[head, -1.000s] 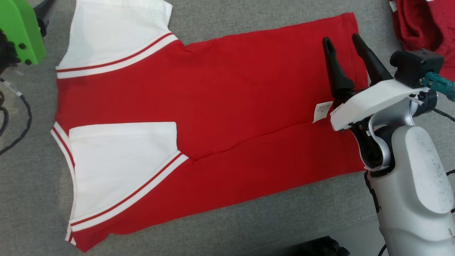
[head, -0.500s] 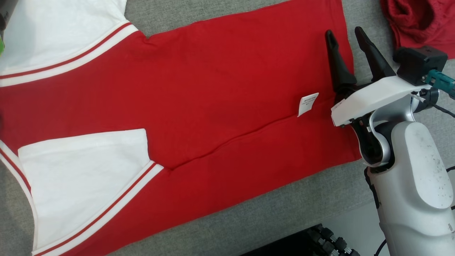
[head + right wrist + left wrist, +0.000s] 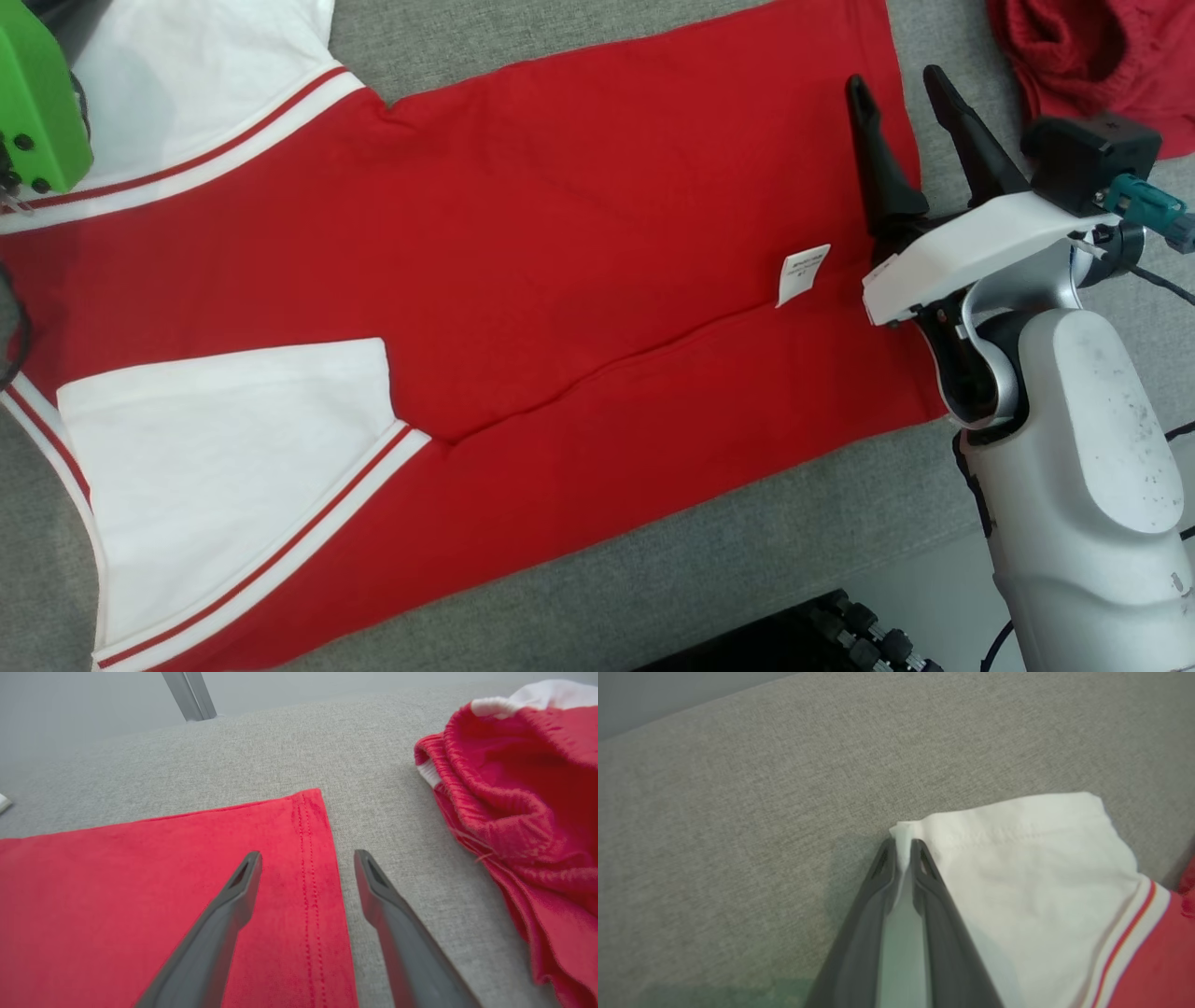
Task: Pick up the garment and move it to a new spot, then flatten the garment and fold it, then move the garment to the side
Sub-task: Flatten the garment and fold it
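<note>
The red short-sleeved jersey shirt with white, red-striped sleeves (image 3: 560, 233) lies spread flat on the grey woven surface (image 3: 747, 551). Its near side is already folded inward, so one sleeve rests on the red body. We pinch the corner of the far white sleeve (image 3: 1031, 858) tight in our left gripper (image 3: 903, 847), likely to fold that side over too. Our right gripper (image 3: 894, 79) hangs spread apart astride the stitched hem (image 3: 310, 868), gripping nothing, placed to take the matching corner. A crumpled red fleece garment (image 3: 1092, 56) lies apart, beyond the hem.
</note>
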Motion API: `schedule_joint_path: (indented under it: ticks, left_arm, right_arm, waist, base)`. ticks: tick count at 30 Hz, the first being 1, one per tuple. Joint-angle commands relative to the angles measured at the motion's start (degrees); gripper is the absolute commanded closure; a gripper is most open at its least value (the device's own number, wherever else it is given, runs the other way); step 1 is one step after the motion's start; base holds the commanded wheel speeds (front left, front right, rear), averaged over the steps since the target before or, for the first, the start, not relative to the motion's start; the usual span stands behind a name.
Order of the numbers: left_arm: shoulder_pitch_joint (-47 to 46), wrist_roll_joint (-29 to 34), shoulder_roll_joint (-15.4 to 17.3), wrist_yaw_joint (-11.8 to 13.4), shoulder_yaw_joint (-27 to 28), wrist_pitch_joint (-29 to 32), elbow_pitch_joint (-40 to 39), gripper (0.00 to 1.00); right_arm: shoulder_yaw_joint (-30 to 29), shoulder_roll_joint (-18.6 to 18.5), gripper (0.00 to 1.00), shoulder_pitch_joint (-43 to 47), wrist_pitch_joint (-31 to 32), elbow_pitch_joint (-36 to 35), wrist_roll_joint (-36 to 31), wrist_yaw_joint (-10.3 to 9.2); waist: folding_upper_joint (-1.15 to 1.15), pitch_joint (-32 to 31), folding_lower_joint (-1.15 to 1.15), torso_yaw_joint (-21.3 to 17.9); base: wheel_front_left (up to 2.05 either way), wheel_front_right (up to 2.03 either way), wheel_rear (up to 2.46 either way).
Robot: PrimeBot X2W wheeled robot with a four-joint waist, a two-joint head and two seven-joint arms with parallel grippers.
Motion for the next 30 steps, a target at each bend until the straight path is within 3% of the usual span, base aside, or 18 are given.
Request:
schedule_joint_path:
  ticks: [1, 6, 16, 26, 29, 30]
  left_arm:
    - [1.4, 0.0, -0.5, -0.2, -0.7, -1.0, 0.1, 1.00]
    - [1.2, -0.4, -0.8, -0.2, -2.8, -6.6, -0.6, 1.00]
    - [0.5, -3.8, -2.5, -0.2, -8.7, -15.4, -2.4, 1.00]
    - [-1.5, -6.5, -2.5, -0.2, -15.0, -19.2, -4.1, 1.00]
    - [-2.3, -7.1, -2.1, -0.2, -16.1, -20.0, -3.9, 1.00]
    - [-2.6, -7.3, -2.0, -0.2, -16.3, -20.2, -3.8, 1.00]
  right_arm:
    - [-0.1, -0.7, 0.00, -1.1, -0.2, 0.6, -0.5, -0.06]
    - [1.0, -3.7, 0.00, -3.8, 1.3, 2.7, -1.7, -0.06]
    - [7.7, -15.9, 0.00, -14.1, 11.4, 12.2, -2.0, -0.06]
    - [17.0, -23.9, 0.00, -17.9, 24.2, 17.1, 6.7, -0.06]
    - [17.9, -25.0, 0.52, -18.0, 25.8, 17.2, 9.0, -0.06]
    - [18.0, -25.0, 0.56, -18.2, 25.9, 17.4, 9.7, -0.06]
  waist:
    - [0.00, -0.9, 0.00, 0.7]
    - [0.00, -3.3, 0.00, 2.7]
    - [0.00, -6.9, 0.00, 8.9]
    - [0.00, -7.6, 0.00, 12.2]
    - [0.00, -7.4, 0.00, 12.4]
    - [0.00, -7.3, 0.00, 12.4]
  base:
    - [0.00, 0.00, 0.00]
    - [0.00, 0.00, 0.00]
    - [0.00, 0.00, 0.00]
    - [0.00, 0.00, 0.00]
    - [0.00, 0.00, 0.00]
    - [0.00, 0.00, 0.00]
